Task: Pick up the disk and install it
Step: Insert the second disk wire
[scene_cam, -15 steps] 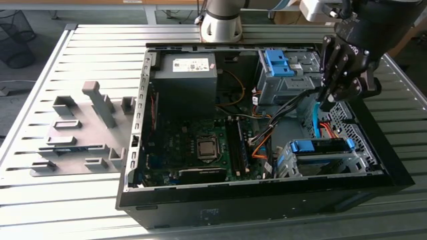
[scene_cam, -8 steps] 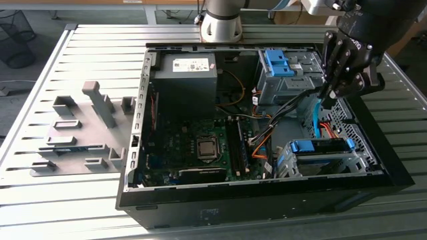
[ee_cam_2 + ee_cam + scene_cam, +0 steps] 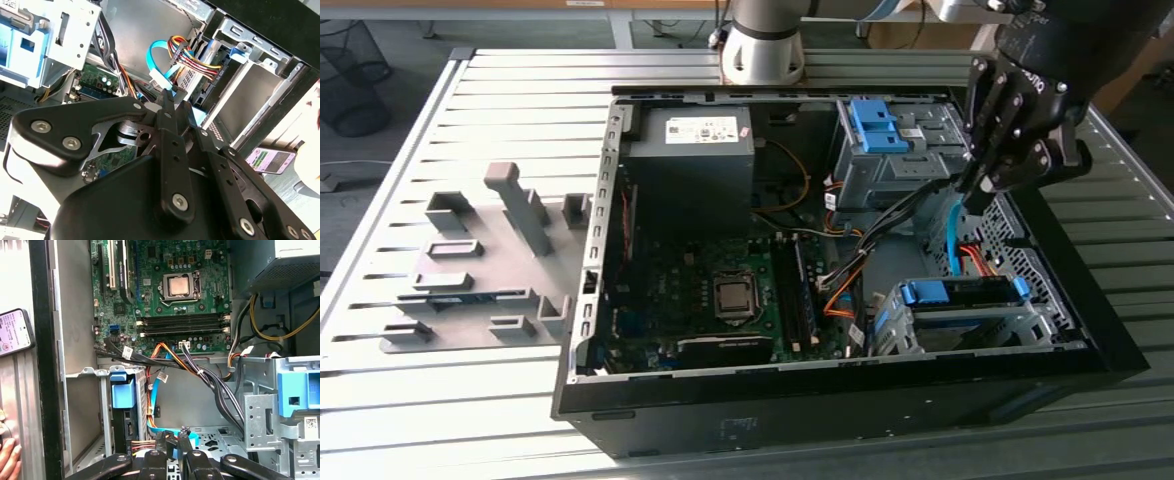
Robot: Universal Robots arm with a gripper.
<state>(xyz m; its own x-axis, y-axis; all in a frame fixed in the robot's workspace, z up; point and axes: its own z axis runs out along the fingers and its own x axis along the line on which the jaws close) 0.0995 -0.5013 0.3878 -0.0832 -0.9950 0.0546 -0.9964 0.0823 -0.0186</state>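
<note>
Open desktop computer case (image 3: pixel 854 385) lying on its side on a slatted metal table (image 3: pixel 440 420). In the exterior view, we see the gripper (image 3: pixel 974 190) hanging over the case's far corner on the exterior view's right, pointing down into the interior between the two drive cages. Its fingertips (image 3: pixel 166 439) are drawn close together, with a narrow gap between them, and they hold no part of the disk. They stand just beside a light-blue data cable (image 3: pixel 947 235). We cannot tell whether they pinch it.

The disk (image 3: pixel 967 320) sits in the drive cage (image 3: pixel 887 325) at the case's near corner on the exterior view's right. We see it as a silver body under a blue side rail (image 3: pixel 961 292), apart from the gripper. A bare blue plastic bracket (image 3: pixel 874 125) occupies the other cage, along the case's far edge.

The black power supply (image 3: pixel 687 165) fills the far corner on the exterior view's left. The green motherboard (image 3: pixel 707 290) with its processor socket (image 3: pixel 734 295) covers the case floor in front of it. Bundled orange, yellow and black leads (image 3: pixel 170 357) cross from the board toward the cages.

A grey fixture plate (image 3: pixel 467 270) with upright blocks rests on the table near its edge at the exterior view's left. In the first wrist view, a person's hand (image 3: pixel 7 460) and a phone (image 3: pixel 15 332) lie outside the case wall.
</note>
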